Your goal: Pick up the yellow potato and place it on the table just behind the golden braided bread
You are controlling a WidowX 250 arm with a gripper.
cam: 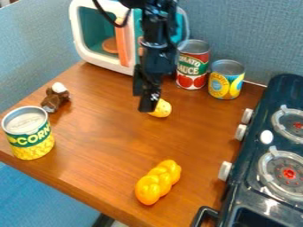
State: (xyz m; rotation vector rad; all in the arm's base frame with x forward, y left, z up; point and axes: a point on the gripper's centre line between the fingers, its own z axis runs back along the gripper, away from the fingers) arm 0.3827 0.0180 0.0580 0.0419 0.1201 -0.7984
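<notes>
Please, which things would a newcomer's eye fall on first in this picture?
Probably the black claw, hanging over the brown table close to a speckled yellow thing. Next, the glossy orange braided piece near the front, and the green-and-yellow can at the left.

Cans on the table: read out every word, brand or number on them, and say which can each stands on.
"CORN": on the can with yellow kernels.
"OMATO" over "SAUCE": on the red and green can; the first word's start is not clear.
Blue and yellow can: lettering too blurred to read.
No brand or number is readable.
</notes>
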